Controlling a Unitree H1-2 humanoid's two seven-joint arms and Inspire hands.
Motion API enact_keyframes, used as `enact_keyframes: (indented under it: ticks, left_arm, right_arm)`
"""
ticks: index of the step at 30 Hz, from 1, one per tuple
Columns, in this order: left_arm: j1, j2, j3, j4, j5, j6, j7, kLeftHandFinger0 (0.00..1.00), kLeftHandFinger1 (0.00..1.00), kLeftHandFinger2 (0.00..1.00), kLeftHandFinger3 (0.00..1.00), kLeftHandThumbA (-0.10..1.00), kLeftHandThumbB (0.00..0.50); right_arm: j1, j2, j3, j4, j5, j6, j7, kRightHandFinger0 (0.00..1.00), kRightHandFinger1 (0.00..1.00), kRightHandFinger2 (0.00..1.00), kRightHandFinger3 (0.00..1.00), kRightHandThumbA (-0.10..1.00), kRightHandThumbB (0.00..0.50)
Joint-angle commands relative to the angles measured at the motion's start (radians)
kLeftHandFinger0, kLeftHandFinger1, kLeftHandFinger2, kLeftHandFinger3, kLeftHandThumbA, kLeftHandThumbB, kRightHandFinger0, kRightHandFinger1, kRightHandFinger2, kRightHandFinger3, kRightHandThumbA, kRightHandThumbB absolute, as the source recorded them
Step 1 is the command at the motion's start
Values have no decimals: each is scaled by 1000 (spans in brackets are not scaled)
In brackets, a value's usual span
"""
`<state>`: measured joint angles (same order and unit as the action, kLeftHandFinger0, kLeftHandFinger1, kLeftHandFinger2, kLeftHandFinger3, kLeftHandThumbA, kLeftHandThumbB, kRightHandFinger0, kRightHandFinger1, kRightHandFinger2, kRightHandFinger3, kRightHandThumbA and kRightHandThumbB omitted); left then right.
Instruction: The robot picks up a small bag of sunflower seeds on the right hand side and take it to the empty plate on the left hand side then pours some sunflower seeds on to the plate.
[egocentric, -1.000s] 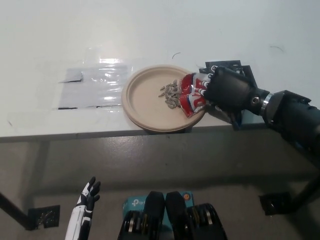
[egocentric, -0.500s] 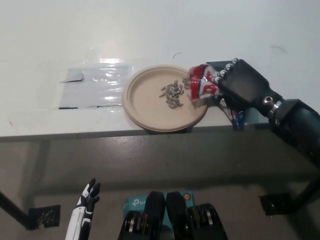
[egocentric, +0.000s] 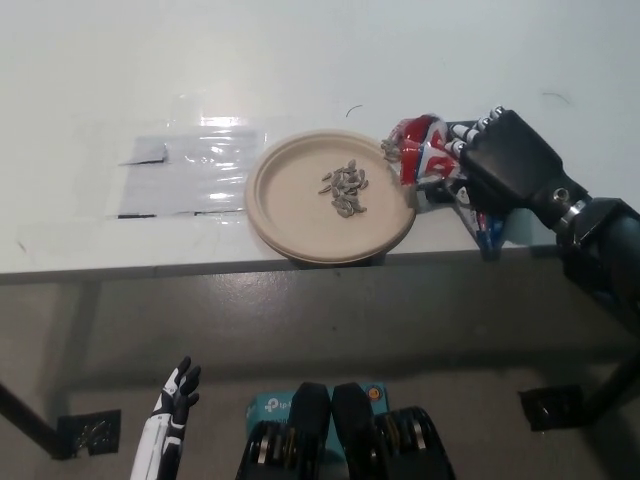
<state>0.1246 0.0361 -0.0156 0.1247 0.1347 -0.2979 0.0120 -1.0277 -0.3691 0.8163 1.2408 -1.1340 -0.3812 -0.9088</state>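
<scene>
A tan paper plate (egocentric: 290, 215) sits at the table's front edge, with a small heap of sunflower seeds (egocentric: 345, 189) near its middle. My black right hand (egocentric: 510, 165) is shut on the red and white seed bag (egocentric: 420, 150), holding it just past the plate's right rim, its mouth pointing toward the plate. A few seeds show at the bag's opening. My white left hand (egocentric: 178, 390) rests low at the lower left, below the table, fingers apart and holding nothing.
A sheet of clear plastic (egocentric: 190, 175) lies on the white table left of the plate. A dark flat mat (egocentric: 490, 235) lies under my right hand. The table's front edge (egocentric: 150, 268) runs just below the plate.
My right hand has drawn back to the right and risen, carrying the bag off the plate to beyond its right rim. The seeds stay heaped on the plate. The left hand has not moved.
</scene>
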Motion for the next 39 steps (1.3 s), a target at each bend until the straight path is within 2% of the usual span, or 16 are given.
enact_keyframes:
  ticks: [1,4,12,16,18,20,22,25,30,31,32,34,35,36,37,39]
  left_arm:
    - [9,1,-4,-14,-4,-15,4,1000,1000,1000,1000,1000,33]
    - [7,3,-4,-9,0,-19,6,1000,1000,1000,1000,1000,41]
    - [25,5,-8,-14,6,-22,4,1000,1000,1000,1000,1000,39]
    - [25,5,-10,-14,5,-26,2,1000,1000,1000,1000,1000,33]
    - [25,5,-10,-13,11,-29,6,1000,1000,1000,1000,1000,32]
    - [27,2,-9,-19,7,-21,5,1000,1000,1000,1000,1000,31]
    - [33,-3,-11,-23,0,-20,2,1000,1000,1000,1000,1000,42]
    - [33,0,-12,-20,9,-25,4,1000,1000,1000,1000,1000,28]
    - [37,0,-14,-14,13,-32,6,1000,1000,1000,1000,1000,36]
    - [39,-1,-14,-18,12,-29,7,1000,1000,1000,1000,1000,33]
    - [40,-2,-14,-22,11,-24,7,1000,1000,1000,1000,1000,39]
    - [38,-2,-15,-22,11,-24,5,1000,1000,1000,1000,1000,33]
    - [37,1,-16,-22,11,-24,3,1000,1000,1000,1000,1000,32]
    - [37,1,-16,-24,11,-21,3,1000,1000,1000,1000,1000,33]
    - [36,2,-16,-21,13,-20,4,1000,1000,1000,1000,1000,46]
    - [36,2,-18,-21,8,-21,0,1000,1000,1000,1000,1000,47]
  right_arm:
    - [-54,-37,-12,1,28,-38,-74,0,14,467,146,-100,229]
    - [-65,-44,7,12,4,-4,-82,0,0,335,98,-100,244]
    - [-90,-61,101,51,-55,50,-96,0,0,364,115,-100,284]
    - [-114,-53,148,86,-78,90,-116,0,0,219,20,-100,270]
    - [-122,-47,158,101,-73,91,-110,0,0,217,47,-100,269]
    - [-127,-45,165,109,-73,87,-121,0,0,65,145,-100,282]
    - [-130,-44,176,115,-80,99,-129,0,1,13,108,-100,278]
    - [-140,-31,178,133,-73,101,-146,0,0,25,19,-100,282]
    - [-136,-5,139,144,-17,85,-106,0,16,30,61,-100,297]
    - [-132,1,131,145,-9,95,-89,0,56,60,131,-100,304]
    - [-129,6,117,146,1,94,-66,71,203,213,372,-45,282]
    - [-114,20,68,151,48,80,6,453,582,577,760,229,297]
    - [-110,21,55,151,52,81,19,553,613,649,862,292,300]
    - [-107,27,42,150,60,94,52,688,754,902,1000,379,337]
    - [-103,35,26,151,68,118,97,900,921,1000,1000,489,385]
    - [-93,40,7,143,75,133,139,1000,1000,1000,1000,552,424]
